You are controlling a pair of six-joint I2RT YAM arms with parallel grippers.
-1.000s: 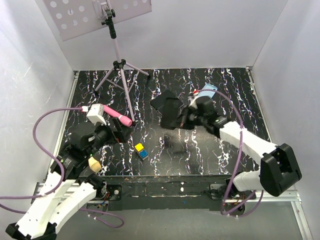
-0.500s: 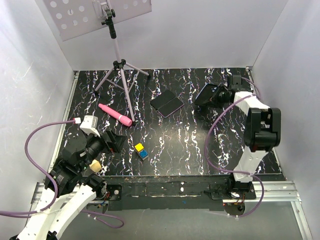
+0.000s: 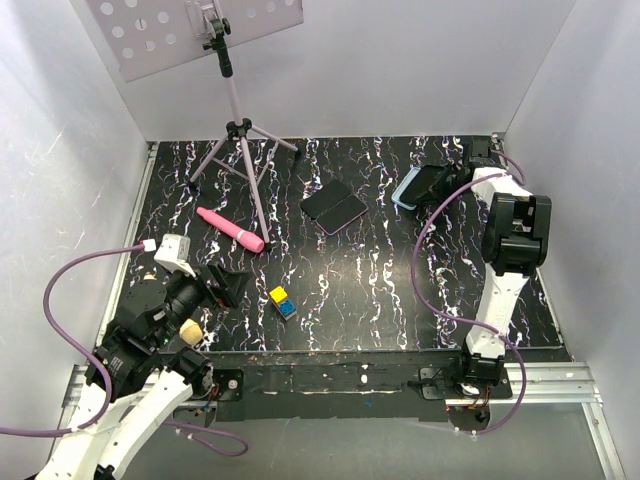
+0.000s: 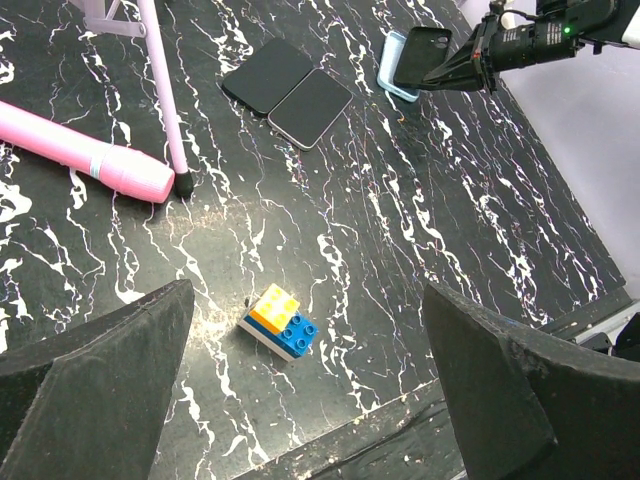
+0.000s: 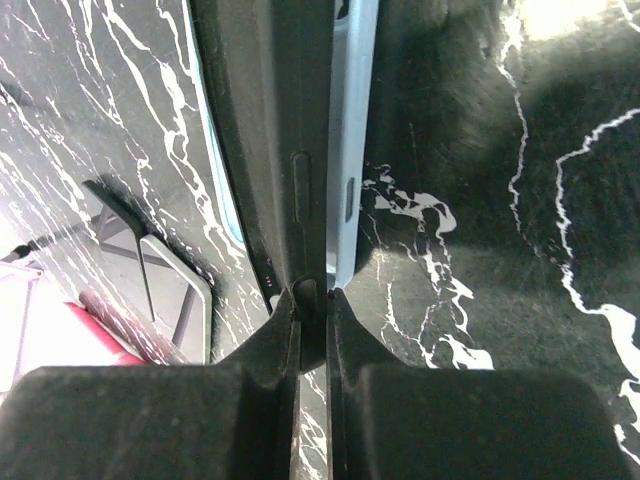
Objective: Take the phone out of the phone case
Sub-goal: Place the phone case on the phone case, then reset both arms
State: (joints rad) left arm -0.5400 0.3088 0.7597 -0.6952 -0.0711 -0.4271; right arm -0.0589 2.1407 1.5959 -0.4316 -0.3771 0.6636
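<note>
My right gripper (image 3: 432, 185) is at the far right back of the table, shut on the edge of the thin black phone (image 5: 290, 120), which is held tilted just above the table. The light blue phone case (image 5: 352, 110) lies right against the phone's side. A thin blue rim also shows on the phone's other side, and how far the two are apart is unclear. The phone (image 4: 420, 55) and the case (image 4: 392, 62) also show in the left wrist view, and the case in the top view (image 3: 405, 190). My left gripper (image 3: 225, 285) is open and empty at the near left, fingers (image 4: 100, 370) wide apart.
Two flat dark slabs (image 3: 335, 207) lie side by side mid-table. A pink tube (image 3: 232, 230) lies beside a tripod (image 3: 240, 140) at the back left. Stacked yellow and blue bricks (image 3: 282, 302) sit near the front. White walls close in on the table's sides.
My right arm swung from the table's middle to the far right back, and the case's blue now shows at its gripper. My left arm drew back toward the near left.
</note>
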